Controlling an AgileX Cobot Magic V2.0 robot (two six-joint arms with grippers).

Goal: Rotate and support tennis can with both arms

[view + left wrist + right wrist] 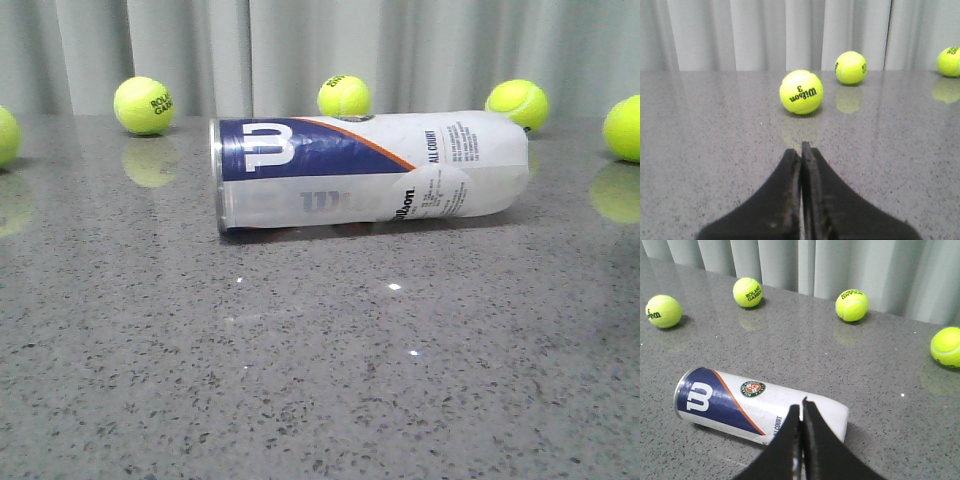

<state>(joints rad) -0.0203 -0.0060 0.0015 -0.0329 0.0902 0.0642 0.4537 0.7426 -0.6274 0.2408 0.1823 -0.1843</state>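
Nearest the front camera is bare speckled grey tabletop (pixel 320 400), and neither arm shows in that view. Further back, the tennis can (pixel 370 170) lies on its side near the middle of the table, its long axis running left to right across the robot's front, with the silver-rimmed end toward the robot's left and the rounded whitish end toward its right. In the right wrist view the right gripper (pixel 801 407) has its two dark fingers pressed together with nothing between them, and the can (pixel 760 407) lies just ahead of and below the fingertips, which overlap its whitish end; whether they touch it cannot be told. In the left wrist view the left gripper (pixel 801 150) is likewise closed on nothing, and the can is not in that picture at all: only a Wilson tennis ball (pixel 801 92) sits ahead of the fingers, with two more balls nearer the curtain. The right arm therefore appears the nearer of the two, set toward the can's whitish end, while the left arm would likely have to turn toward the rimmed end before it could support it. Beyond the can, tennis balls stand spaced along the back edge in front of the grey curtain (pixel 300 50).
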